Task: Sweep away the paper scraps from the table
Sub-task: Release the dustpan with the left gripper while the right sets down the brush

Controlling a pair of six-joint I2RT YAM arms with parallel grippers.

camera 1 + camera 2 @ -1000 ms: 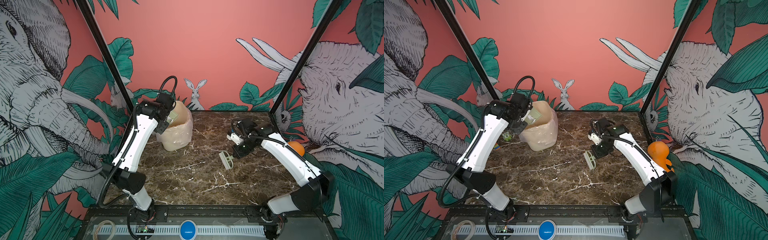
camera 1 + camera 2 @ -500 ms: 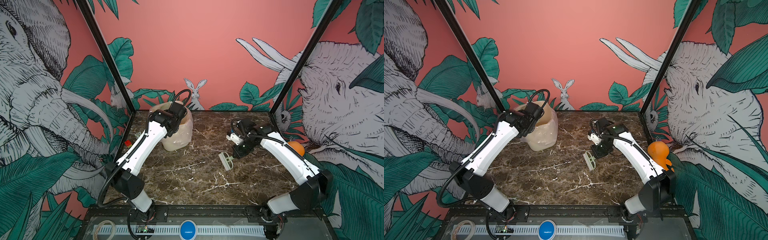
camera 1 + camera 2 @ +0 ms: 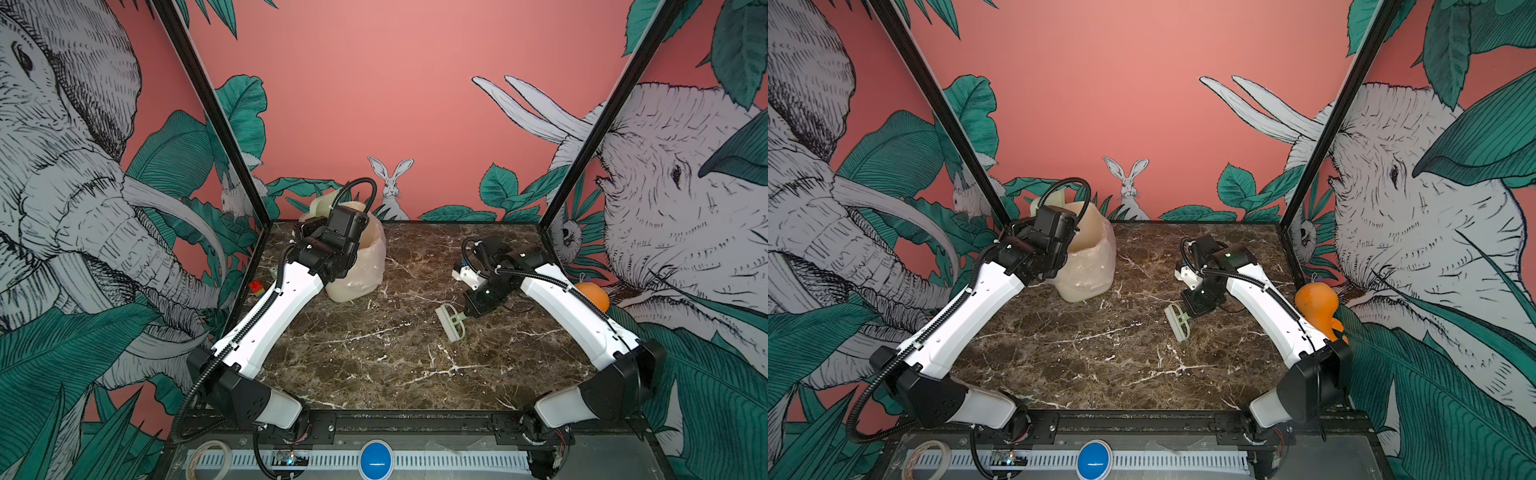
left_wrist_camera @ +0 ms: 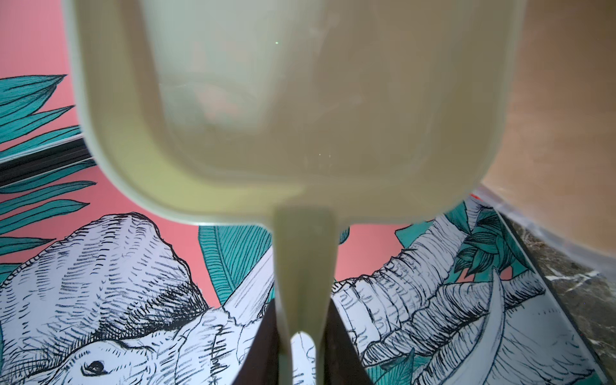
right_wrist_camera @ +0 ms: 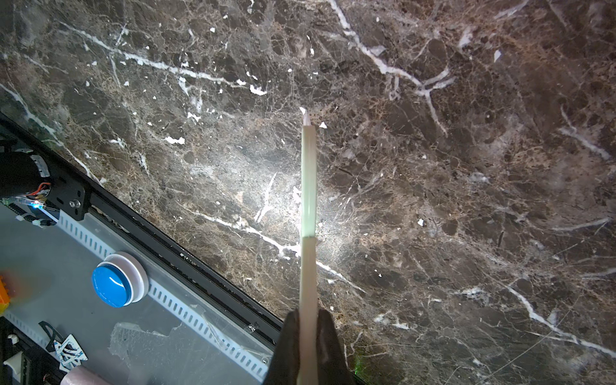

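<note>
Left gripper (image 4: 301,333) clamps dustpan (image 4: 300,100) by its handle; right gripper (image 5: 308,333), brush (image 5: 308,186) (open table (image 3: 374,365) around).

Soft, even light fills both top views, leaving only faint shadows on the table (image 3: 374,353); the walls (image 3: 374,83) bow toward the picture edges. In the right wrist view, a white glare blooms on the marble beside the brush (image 5: 308,186). The dustpan (image 4: 300,100) looms close and blurred.

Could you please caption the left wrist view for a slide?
Left tool grips the pale dustpan by its handle beside the beige bin.
</note>
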